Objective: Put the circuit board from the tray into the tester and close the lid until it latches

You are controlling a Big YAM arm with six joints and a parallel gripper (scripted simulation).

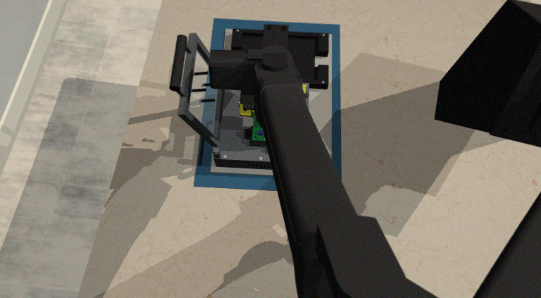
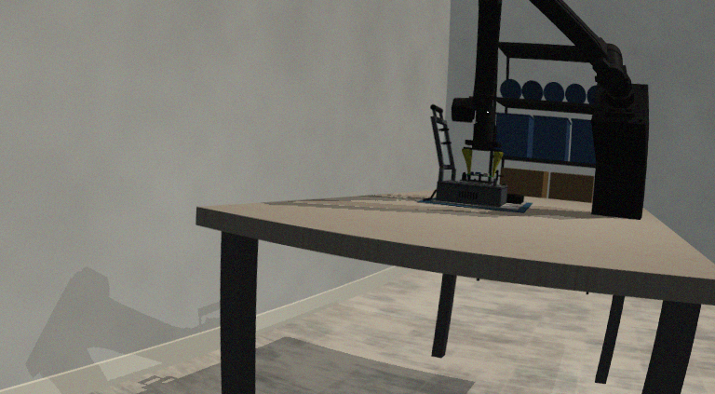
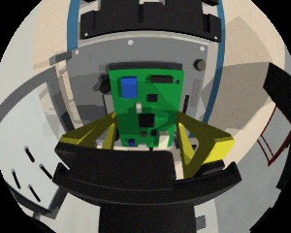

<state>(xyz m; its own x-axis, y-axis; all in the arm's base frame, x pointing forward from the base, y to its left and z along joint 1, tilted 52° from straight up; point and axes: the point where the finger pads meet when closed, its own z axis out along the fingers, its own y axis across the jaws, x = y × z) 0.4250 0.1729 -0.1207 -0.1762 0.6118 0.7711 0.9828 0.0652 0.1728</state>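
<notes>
"Two yellow fingers stand well apart, one at each long edge of the green rectangular circuit board (image 1: 258,131) (image 2: 477,173) (image 3: 160,112). What has the black gripper (image 1: 274,99) (image 2: 481,174) (image 3: 147,116) got?"

"I cannot tell whether it pinches the board or merely flanks it. The board is over the grey box-shaped tester (image 1: 239,153) (image 2: 471,193) (image 3: 165,46), face up."

"What could go wrong?"

"A small offset or twist might leave a hole beside its pin. The board would then ride high, and the hook could not snap over the open grey metal lid (image 1: 199,129) (image 2: 438,142) (image 3: 19,92)."

"And leaving?"

"If a finger drags on an edge as the arm lifts, it could unseat the board."
</notes>
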